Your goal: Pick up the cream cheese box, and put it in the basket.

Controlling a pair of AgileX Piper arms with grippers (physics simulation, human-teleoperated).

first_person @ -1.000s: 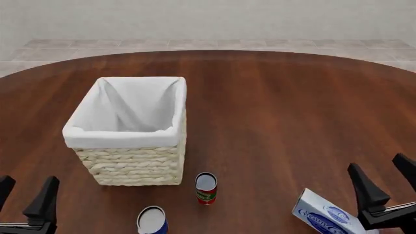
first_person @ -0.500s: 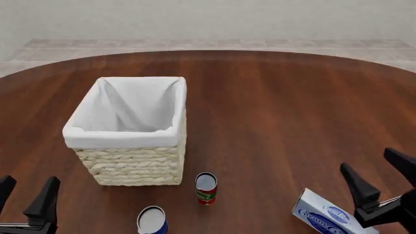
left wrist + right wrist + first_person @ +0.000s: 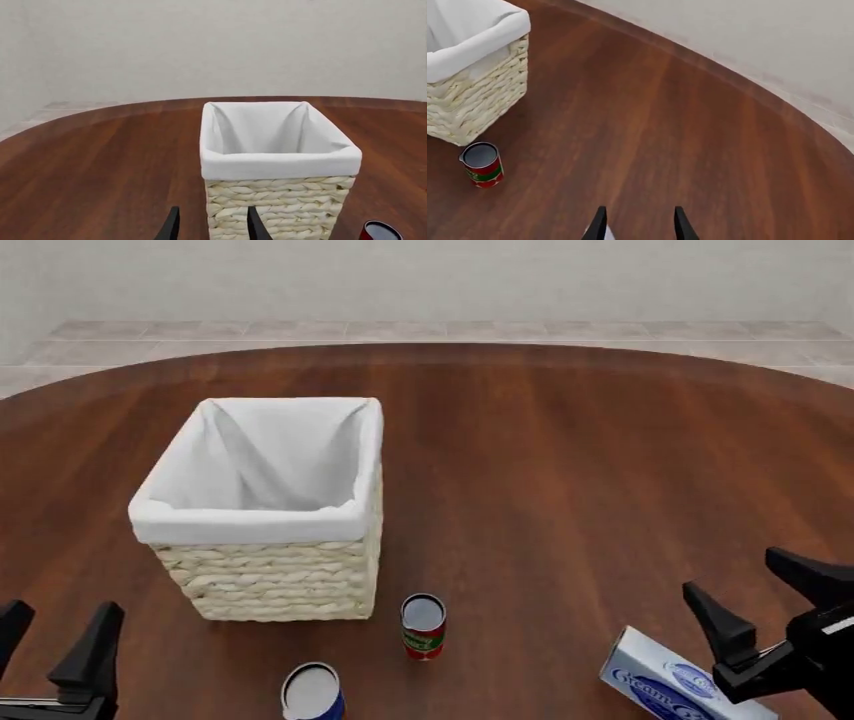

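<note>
Down at the table's near right edge, the right gripper (image 3: 765, 607) hangs just beside the cream cheese box (image 3: 678, 681), fingers spread wide to straddle it; the basket (image 3: 267, 508) waits well apart.

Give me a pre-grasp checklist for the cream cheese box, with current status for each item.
1. Right gripper open: ok.
2. Cream cheese box between its fingers: not ok; the gripper sits beside and above it.
3. Box fully in view: not ok, cut off by the front view's lower edge.
4. Basket upright, liner open: ok.
5. Red can stands between box and basket: cannot tell clearance.
6. Left gripper clear of the box: ok.
</note>
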